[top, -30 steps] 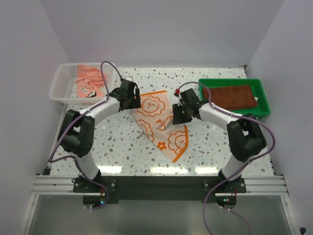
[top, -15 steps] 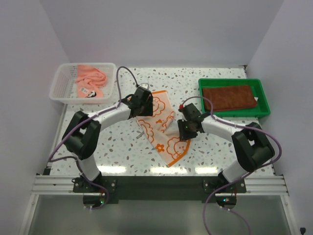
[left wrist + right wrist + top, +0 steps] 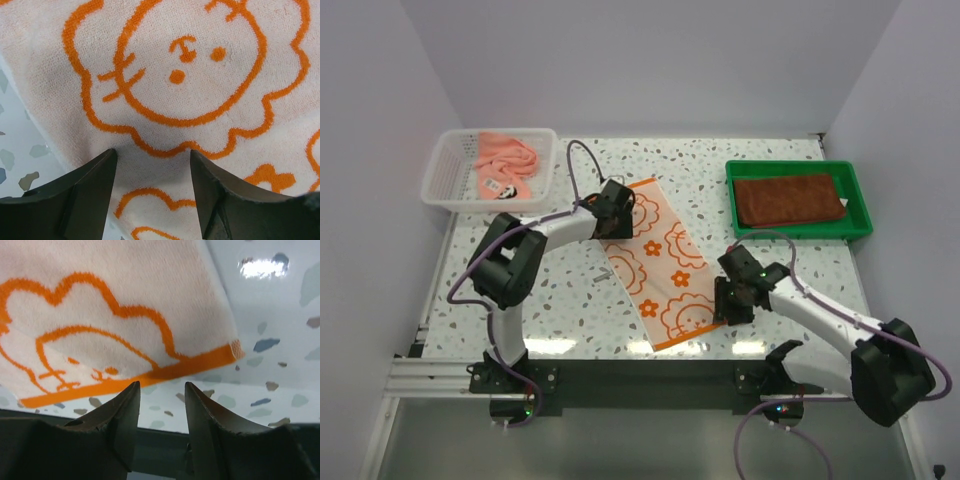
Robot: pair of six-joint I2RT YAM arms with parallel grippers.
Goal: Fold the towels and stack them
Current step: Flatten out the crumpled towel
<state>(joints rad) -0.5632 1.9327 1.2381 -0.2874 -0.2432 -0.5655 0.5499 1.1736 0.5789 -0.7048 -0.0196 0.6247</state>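
Note:
The white towel with orange flower pattern (image 3: pixel 665 262) lies spread flat in a slanted strip on the table. My left gripper (image 3: pixel 618 210) is at its far left corner. In the left wrist view that gripper (image 3: pixel 152 157) is open, its fingers (image 3: pixel 92 192) standing low over the towel (image 3: pixel 190 75) with nothing pinched. My right gripper (image 3: pixel 726 300) is at the towel's near right corner. In the right wrist view it (image 3: pixel 161 388) is open over bare table, just short of the orange hem (image 3: pixel 150 375). A dark brown towel (image 3: pixel 790 198) lies folded in the green tray (image 3: pixel 798 232). A salmon pink towel (image 3: pixel 505 160) lies bunched in the white basket (image 3: pixel 442 178).
The speckled table's near edge and its dark rail (image 3: pixel 165 437) lie right below the right gripper. The basket stands at the far left and the tray at the far right. Purple cables (image 3: pixel 578 160) loop over both arms.
The towel went from lying rumpled on the table to lying flat. My right gripper swung toward the near edge and let go. The left gripper came down at the far corner and narrowed a little.

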